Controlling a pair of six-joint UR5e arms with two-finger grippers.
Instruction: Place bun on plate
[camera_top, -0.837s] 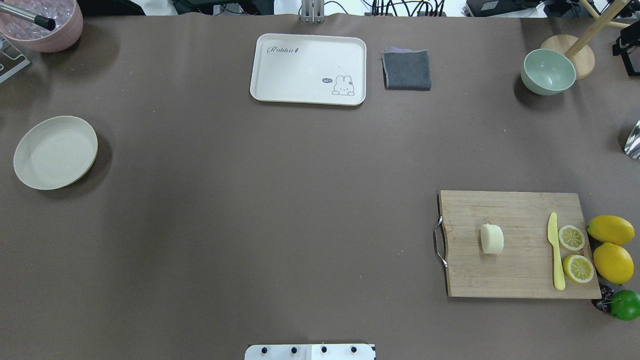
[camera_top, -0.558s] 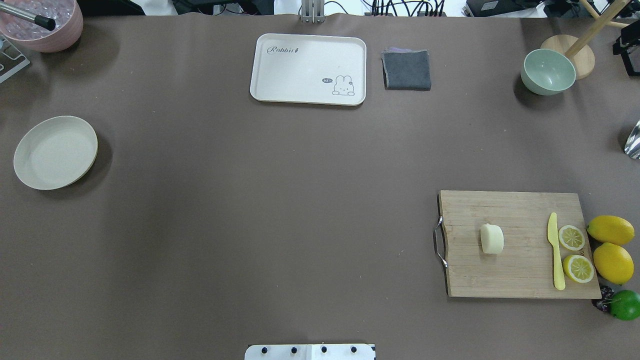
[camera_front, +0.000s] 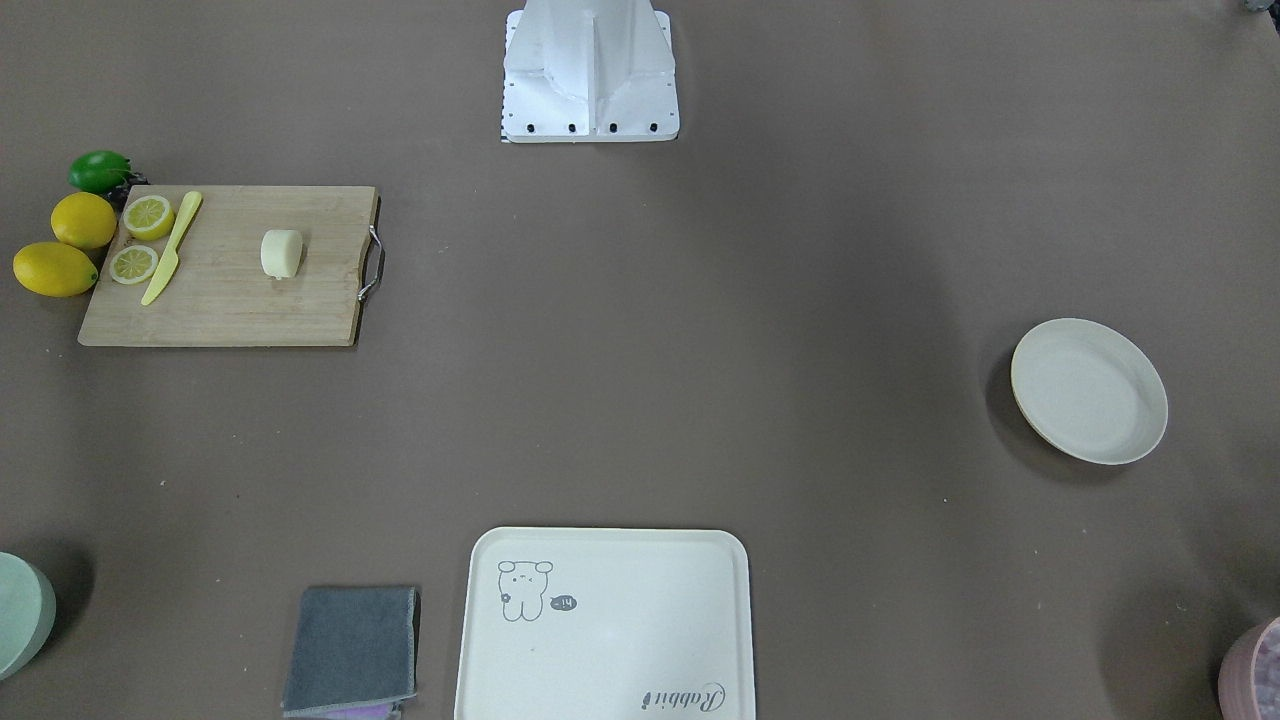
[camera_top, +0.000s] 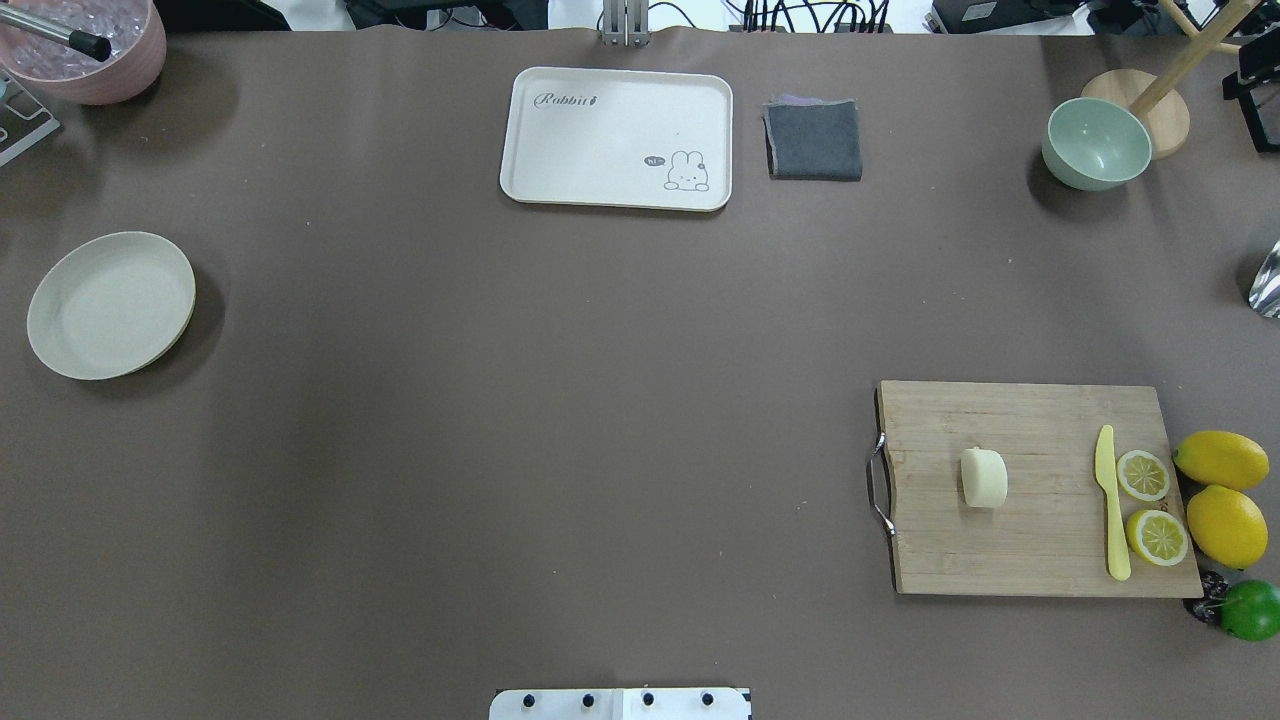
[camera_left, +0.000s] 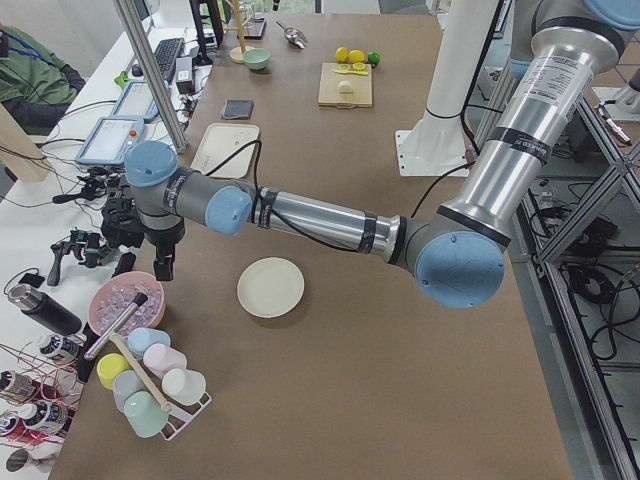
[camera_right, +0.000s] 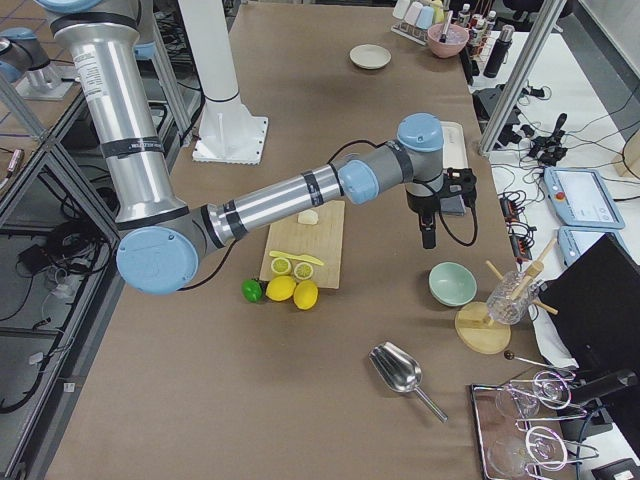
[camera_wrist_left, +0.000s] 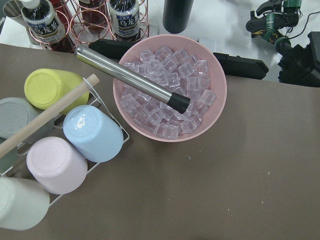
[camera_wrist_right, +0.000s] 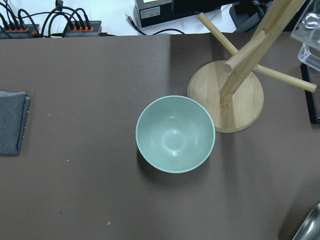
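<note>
Plainly, the small, pale cream, stubby bun (camera_top: 984, 478) lies on the wooden cutting board (camera_top: 1040, 430) at the desk's right edge, robot-ward of the right gripper (camera_right: 428, 240) at the far right corner, the nearer arm's; its finger opening cannot be told.

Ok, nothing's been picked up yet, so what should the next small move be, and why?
Probably swing the right arm away from over the green bowl to above the bun. The bun lies untouched on the cutting board on that arm's side, while the plate sits empty on the robot's left.
</note>
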